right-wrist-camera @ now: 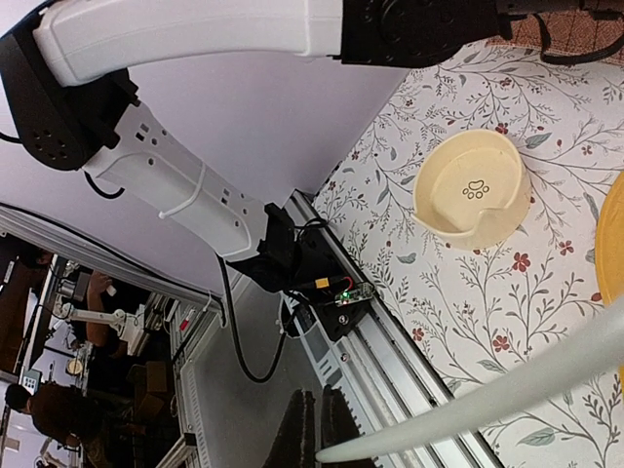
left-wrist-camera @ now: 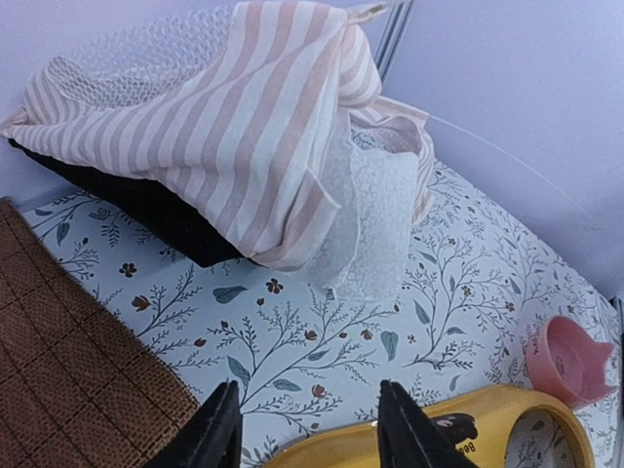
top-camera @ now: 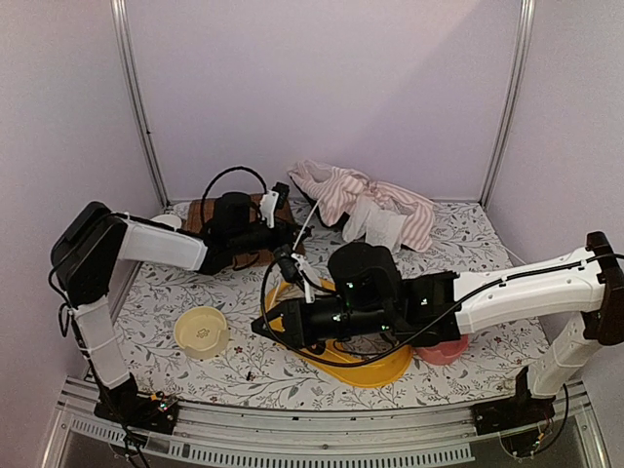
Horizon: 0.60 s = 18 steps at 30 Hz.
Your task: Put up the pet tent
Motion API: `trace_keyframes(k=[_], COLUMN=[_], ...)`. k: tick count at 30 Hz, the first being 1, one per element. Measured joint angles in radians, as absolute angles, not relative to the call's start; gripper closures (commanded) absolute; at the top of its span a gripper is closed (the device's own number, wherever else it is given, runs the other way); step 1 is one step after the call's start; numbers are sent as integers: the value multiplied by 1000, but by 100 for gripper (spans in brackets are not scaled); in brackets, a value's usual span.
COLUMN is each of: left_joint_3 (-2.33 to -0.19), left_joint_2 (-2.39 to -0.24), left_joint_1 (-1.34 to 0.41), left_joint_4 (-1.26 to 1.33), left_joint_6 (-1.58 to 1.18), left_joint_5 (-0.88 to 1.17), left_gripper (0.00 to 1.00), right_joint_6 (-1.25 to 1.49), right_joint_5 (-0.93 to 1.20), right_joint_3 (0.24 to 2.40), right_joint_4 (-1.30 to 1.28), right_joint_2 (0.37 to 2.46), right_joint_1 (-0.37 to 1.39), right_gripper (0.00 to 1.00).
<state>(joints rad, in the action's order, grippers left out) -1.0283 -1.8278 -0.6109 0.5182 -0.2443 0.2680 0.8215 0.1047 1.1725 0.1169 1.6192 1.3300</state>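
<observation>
— Where's the tent?
— Collapsed in a heap, right of the mat and a little farther back.
— Left gripper?
— Jaws apart, nothing between them, just off the mat's right edge, facing the tent.
— Right gripper?
— Fingers pressed together, out in front of the mat. A white pole passes beside them; I can't tell if it's gripped.

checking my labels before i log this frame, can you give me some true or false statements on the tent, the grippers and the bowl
1. The pet tent stands upright. False: it lies in a crumpled heap.
2. The left gripper is open and empty. True.
3. The right gripper is shut on a thin white pole. True.
4. The cream bowl lies upside down. False: it stands open side up on the floral table cover.
</observation>
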Motion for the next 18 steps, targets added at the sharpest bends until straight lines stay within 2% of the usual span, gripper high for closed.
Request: trace_keyframes(k=[12,16,18], left_joint_3=[-1284,-1358,-1388], left_joint_2=[-2107,-2161,-2175], left_joint_1=[-651,-652,-652], left_joint_4=[531,518,511], left_joint_6=[-242,-256,-262], left_joint_5=[212,169,159], left_gripper=[40,43,49], right_joint_6=[818,818,818], right_joint_5=[135,134,134], right_joint_3=[1204,1207,1207], right_joint_4=[44,41,34], right_joint_2=[1613,1606,1605], right_joint_1=[1324,1320,1319], right_gripper=[100,100,100])
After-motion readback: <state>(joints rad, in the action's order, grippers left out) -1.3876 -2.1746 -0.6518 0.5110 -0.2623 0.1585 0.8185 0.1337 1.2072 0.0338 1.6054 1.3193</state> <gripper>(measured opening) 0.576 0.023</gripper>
